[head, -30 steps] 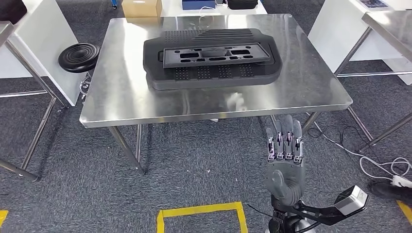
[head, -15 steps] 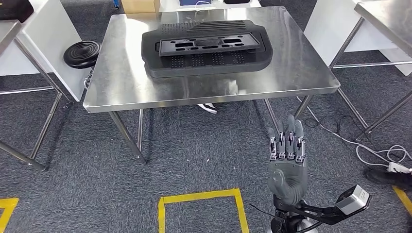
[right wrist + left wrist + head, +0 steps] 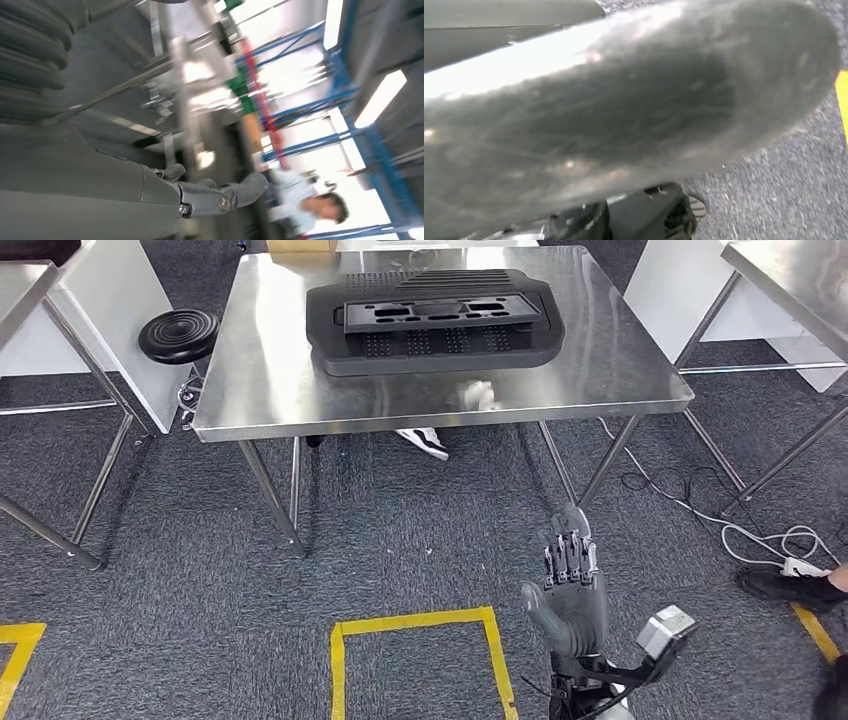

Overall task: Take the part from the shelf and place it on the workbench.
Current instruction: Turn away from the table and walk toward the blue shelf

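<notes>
right hand (image 3: 567, 592) seemingly lower, workbench (image 3: 250, 390) farther

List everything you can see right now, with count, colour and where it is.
Workbench: one, shiny steel, centre.
Large part: one, black, perforated, lying on the workbench.
Smaller slotted panel: one, black, resting on top of the large part.
Stool: one, black, round, beside the workbench.
Floor tape: yellow outline on grey carpet.
Cable: white, on the floor.
Person's shoe: one, black, by the cable.
Right hand: grey, fingers spread, holds nothing, below the workbench edge.
</notes>
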Available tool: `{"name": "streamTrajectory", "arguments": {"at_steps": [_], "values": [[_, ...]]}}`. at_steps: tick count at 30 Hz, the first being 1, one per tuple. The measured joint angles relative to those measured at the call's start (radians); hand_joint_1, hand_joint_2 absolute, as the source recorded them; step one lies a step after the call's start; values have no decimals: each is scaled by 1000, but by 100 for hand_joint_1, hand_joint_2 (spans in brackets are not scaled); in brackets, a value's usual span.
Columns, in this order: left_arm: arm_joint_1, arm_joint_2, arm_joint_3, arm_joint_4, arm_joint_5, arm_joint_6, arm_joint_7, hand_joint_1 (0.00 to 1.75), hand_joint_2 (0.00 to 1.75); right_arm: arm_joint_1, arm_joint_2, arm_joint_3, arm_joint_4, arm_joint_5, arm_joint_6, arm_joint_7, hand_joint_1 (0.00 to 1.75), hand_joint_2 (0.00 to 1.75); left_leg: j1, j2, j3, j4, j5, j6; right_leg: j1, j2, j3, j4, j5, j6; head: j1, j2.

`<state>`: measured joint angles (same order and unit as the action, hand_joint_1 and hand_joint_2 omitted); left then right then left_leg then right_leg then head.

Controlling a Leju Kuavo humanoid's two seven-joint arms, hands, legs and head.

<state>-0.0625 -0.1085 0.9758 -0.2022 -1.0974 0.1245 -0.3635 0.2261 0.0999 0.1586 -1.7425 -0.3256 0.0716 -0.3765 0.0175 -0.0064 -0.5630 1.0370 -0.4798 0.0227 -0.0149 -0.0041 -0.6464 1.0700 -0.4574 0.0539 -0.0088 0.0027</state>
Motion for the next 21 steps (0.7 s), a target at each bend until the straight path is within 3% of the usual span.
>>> {"name": "streamTrajectory", "arguments": {"at_steps": [2,3,4,5,6,7,9,10,11,13,14,15,17,18,19,20,21], "values": [[-1,1,0,0,-2,2,0,0,0,0,-6,-4,45,15,-24,8,0,175,-1,2,-32,0,26,12,-2,1,-38,116,-87,-10,3,0],[-1,1,1,0,-2,3,0,0,0,0,-9,-7,69,26,-36,12,0,175,-1,3,-50,0,40,13,-2,2,-51,177,-116,-10,3,0],[-1,1,2,0,-4,3,0,0,0,0,-11,-12,96,44,-55,18,0,175,-2,4,-70,1,54,12,-2,2,-52,221,-124,-3,3,0],[-1,1,4,0,-6,4,0,0,0,-2,-12,-17,126,70,-80,25,0,175,-2,6,-88,1,69,11,-2,2,-38,236,-112,7,3,0],[-1,1,6,0,-9,5,0,0,0,-6,-14,-22,164,110,-112,31,0,175,-2,6,-105,1,83,9,-2,2,-7,216,-87,17,3,0],[-1,0,8,0,-13,5,0,0,0,-15,-16,-27,212,160,-145,32,0,175,-2,7,-120,1,97,5,-1,2,45,162,-67,22,3,0],[-3,0,10,0,-19,5,-2,0,0,-46,-19,-37,328,260,-193,9,0,175,-4,8,-140,1,124,-6,4,2,166,2,-76,12,2,0],[-4,-1,10,0,-21,5,-3,0,0,-64,-20,-43,391,294,-202,-12,0,131,-4,9,-143,-2,137,-12,7,2,204,-60,-91,2,1,0],[-5,-1,10,0,-23,5,-4,0,0,-80,-21,-49,452,318,-206,-31,0,87,-4,10,-143,-7,150,-18,12,3,220,-93,-103,-8,0,0],[-5,-1,10,0,-25,5,-7,0,0,-105,-22,-60,572,359,-217,-48,0,0,0,11,-143,-18,166,-31,10,1,204,-99,-88,-23,-2,0],[-4,0,10,0,-28,5,-8,0,0,-121,-22,-66,635,377,-221,-48,0,0,2,10,-147,-12,147,-36,7,0,194,-98,-75,-32,-2,0],[-2,0,11,0,-31,5,-8,0,0,-140,-21,-72,710,392,-223,-50,0,0,3,9,-153,13,105,-40,3,-1,182,-100,-61,-42,-4,0],[-1,0,11,0,-38,4,-8,0,0,-182,-19,-91,869,399,-218,-64,0,0,4,6,-170,119,-14,-46,2,-2,155,-99,-34,-53,-8,0],[-1,0,11,0,-41,4,-8,0,0,-199,-19,-102,952,398,-217,-71,0,0,4,5,-176,185,-54,-49,4,-4,142,-98,-21,-54,-10,0],[-2,0,11,0,-44,4,-8,0,0,-214,-18,-115,1030,397,-222,-71,0,0,5,4,-175,239,-66,-52,5,-6,128,-95,-9,-53,-10,0],[-2,0,11,0,-47,4,-7,0,0,-226,-18,-127,1102,396,-231,-61,0,0,5,4,-163,269,-54,-53,5,-8,112,-91,2,-51,-10,0],[-3,0,11,0,-50,4,-6,0,0,-235,-19,-139,1166,396,-241,-44,0,0,6,4,-134,264,-28,-54,5,-9,96,-85,12,-47,-10,0]]}}
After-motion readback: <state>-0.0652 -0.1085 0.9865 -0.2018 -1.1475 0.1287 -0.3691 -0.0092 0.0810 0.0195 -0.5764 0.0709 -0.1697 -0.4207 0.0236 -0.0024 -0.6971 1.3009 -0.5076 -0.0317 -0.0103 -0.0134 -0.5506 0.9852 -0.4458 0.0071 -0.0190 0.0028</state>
